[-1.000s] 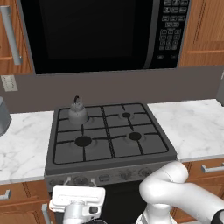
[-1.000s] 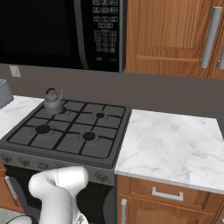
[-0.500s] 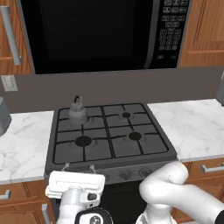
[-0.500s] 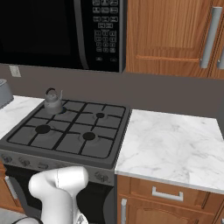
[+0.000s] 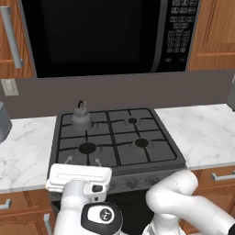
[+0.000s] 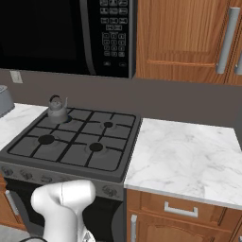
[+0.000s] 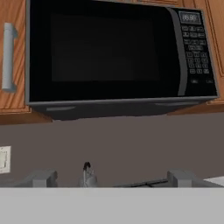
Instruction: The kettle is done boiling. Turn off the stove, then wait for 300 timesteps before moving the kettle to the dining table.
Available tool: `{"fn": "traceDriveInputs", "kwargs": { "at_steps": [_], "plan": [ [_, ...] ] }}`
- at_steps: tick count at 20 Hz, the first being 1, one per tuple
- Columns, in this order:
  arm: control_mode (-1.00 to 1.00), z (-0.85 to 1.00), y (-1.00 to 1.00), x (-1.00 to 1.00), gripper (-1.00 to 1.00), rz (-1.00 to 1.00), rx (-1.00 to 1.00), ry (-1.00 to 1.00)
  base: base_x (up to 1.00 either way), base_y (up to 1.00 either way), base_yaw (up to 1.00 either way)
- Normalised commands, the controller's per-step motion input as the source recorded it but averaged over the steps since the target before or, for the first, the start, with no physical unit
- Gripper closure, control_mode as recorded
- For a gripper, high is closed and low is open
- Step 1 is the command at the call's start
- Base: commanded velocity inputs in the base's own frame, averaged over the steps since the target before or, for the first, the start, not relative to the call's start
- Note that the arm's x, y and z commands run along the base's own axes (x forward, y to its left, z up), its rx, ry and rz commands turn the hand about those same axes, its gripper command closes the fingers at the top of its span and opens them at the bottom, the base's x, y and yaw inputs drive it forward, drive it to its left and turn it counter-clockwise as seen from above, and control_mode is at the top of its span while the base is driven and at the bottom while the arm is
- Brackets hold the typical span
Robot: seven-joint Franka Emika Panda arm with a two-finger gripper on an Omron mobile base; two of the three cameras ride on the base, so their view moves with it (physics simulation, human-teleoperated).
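The small grey kettle (image 5: 81,118) (image 6: 57,110) stands upright on the back left burner of the stove (image 5: 120,137) (image 6: 80,146). In the hand view the kettle (image 7: 88,175) peeks up low in the middle, between my two fingertips. My gripper (image 5: 82,160) (image 7: 111,179) hovers at the stove's front edge, on its left side, well short of the kettle. Its jaws are open wide and hold nothing. The row of front knobs (image 6: 109,190) runs under the grates. The dining table is out of view.
A black microwave (image 5: 105,36) (image 7: 113,52) hangs above the stove. A silver toaster (image 5: 2,123) (image 6: 4,99) sits on the left counter. A marble counter (image 5: 202,133) (image 6: 184,156) extends to the right, with wooden drawers below and cabinets above.
My hand has risen along the stove's front to the level of its top edge. The jaws stay open and the kettle has not moved.
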Motion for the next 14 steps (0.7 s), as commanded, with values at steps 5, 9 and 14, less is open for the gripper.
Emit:
{"fn": "traceDriveInputs", "kwargs": {
  "at_steps": [5,9,14],
  "plan": [
    [-1.0,0.43,-0.02,0.0,-1.0,-0.01,0.0,0.14,0.0,0.0,0.0],
    [-1.0,0.26,-0.13,0.0,-1.0,-0.05,0.0,0.16,0.0,0.0,0.0],
    [-1.0,0.07,-0.15,0.01,-1.0,-0.05,0.0,0.22,0.0,0.0,0.0]
  ]
}}
